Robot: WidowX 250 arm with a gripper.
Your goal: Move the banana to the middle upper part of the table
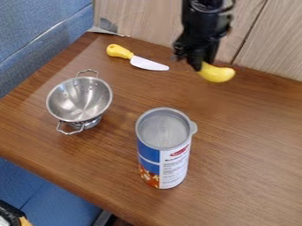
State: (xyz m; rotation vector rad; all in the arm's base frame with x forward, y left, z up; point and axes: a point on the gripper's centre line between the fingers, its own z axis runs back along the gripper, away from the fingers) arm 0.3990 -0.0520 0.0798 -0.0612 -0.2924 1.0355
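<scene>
The black gripper [199, 64] hangs down at the upper middle right of the camera view, shut on the left end of the yellow banana [217, 74]. The banana's rounded right end sticks out to the right of the fingers, near the back edge of the brown wooden table [254, 110]. Its gripped end is partly hidden behind the gripper.
A metal colander [80, 100] stands at the left, and a tall can with a grey lid [164, 152] stands front centre. Left of the gripper lies a yellow-handled knife [137, 58]. Wooden panelling [147, 22] rises behind the table.
</scene>
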